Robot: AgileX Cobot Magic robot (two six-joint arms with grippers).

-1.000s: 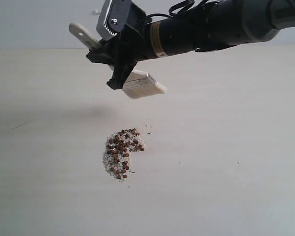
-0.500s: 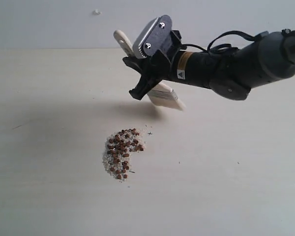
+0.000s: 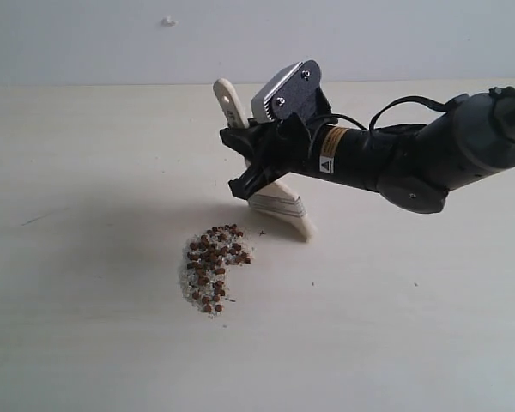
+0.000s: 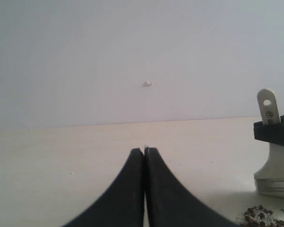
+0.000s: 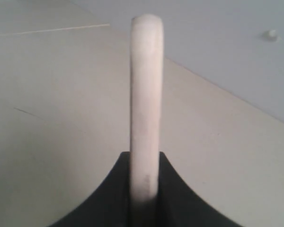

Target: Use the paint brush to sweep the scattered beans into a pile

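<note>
Right end effector (image 3: 256, 168) clamps flat wooden paint brush (image 3: 280, 204) near round beans (image 3: 213, 266).

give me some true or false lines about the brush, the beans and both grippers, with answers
1. The right gripper grips the brush by its handle. True.
2. The beans are scattered all over the table. False: they lie in one clump.
3. The left gripper is open. False: it is shut and empty.
4. The brush's bristles point down beside the beans, not in them. True.
</note>
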